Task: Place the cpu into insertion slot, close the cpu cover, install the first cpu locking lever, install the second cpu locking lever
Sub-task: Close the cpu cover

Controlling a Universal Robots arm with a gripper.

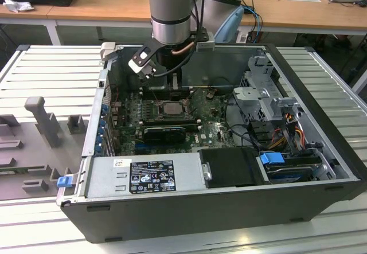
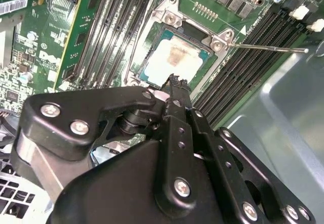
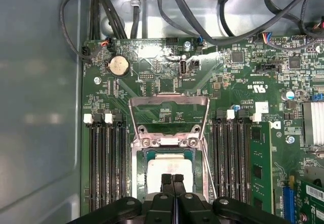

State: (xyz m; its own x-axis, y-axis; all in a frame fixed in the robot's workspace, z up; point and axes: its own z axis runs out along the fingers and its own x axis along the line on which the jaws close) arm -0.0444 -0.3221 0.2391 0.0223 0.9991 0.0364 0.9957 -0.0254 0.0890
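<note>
The cpu (image 3: 169, 166) (image 2: 174, 57), a square chip with a silver-grey top and a brownish smear, lies in the insertion slot (image 2: 135, 57) on the green board, also seen in the exterior view (image 1: 170, 109). My gripper (image 3: 172, 178) (image 2: 174, 80) (image 1: 174, 85) is shut with nothing between its fingers, its tips just above the chip's near edge. The cpu cover (image 3: 169, 101) appears raised on its hinge beyond the chip, the board showing through its cut-out. A thin locking lever (image 2: 268, 47) (image 3: 210, 173) sticks out unlatched beside the socket.
Long black memory slots (image 3: 106, 163) (image 3: 230, 158) flank the socket closely. Cables (image 3: 152, 6) hang along the case's far wall. A black card (image 1: 163, 132), the power supply (image 1: 143, 176) and a drive cage (image 1: 264, 93) stand around the board inside the open case.
</note>
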